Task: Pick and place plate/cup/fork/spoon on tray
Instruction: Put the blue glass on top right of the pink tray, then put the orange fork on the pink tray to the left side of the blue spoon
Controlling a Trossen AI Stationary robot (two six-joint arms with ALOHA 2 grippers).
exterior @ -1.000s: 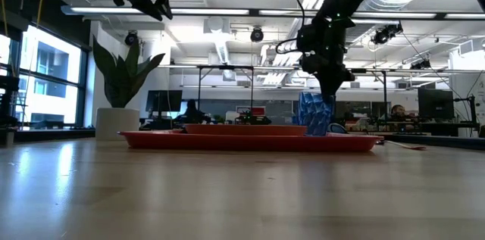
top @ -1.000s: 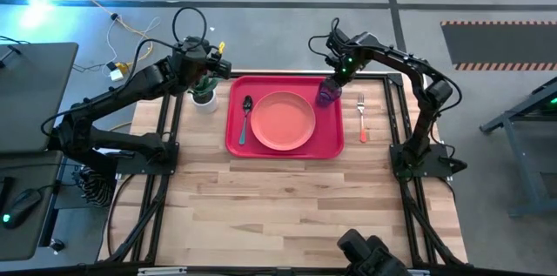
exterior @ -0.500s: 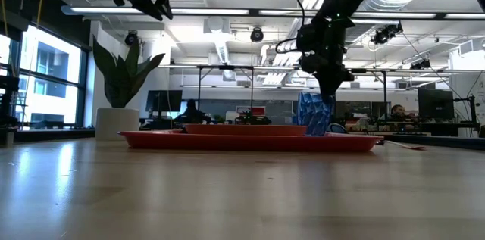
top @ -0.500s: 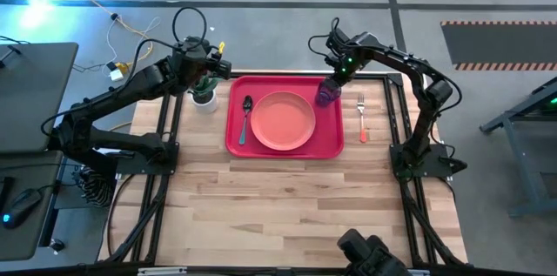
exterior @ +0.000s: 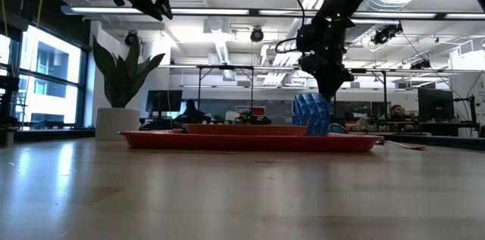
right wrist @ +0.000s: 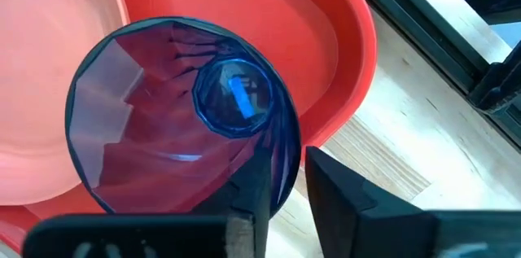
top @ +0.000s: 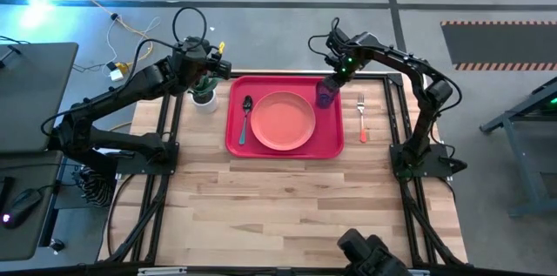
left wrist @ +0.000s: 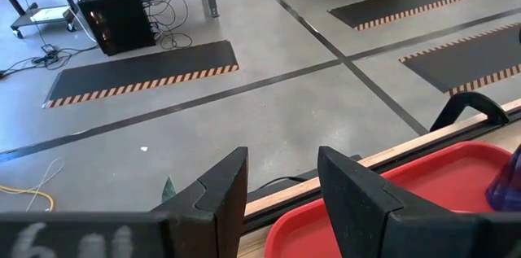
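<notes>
High view, going left to right: the left gripper point(top: 219, 64) hangs over the table's back edge near a potted plant point(top: 204, 93), around 10 o'clock from the tray point(top: 331, 141), fingers apart and holding nothing. On the tray sit the spoon point(top: 245, 116) at 9 o'clock, then the plate point(top: 284, 120) in the middle. The cup point(top: 325, 94) stands at the tray's 1 o'clock corner with the right gripper point(top: 331, 79) right over it; one finger straddles the rim, jaws slightly parted, so can't tell if it's let go. The fork point(top: 362, 112) lies off the tray at 3 o'clock. Probable risk: lifting away with that finger inside could drag or tip the cup off the corner.
</notes>
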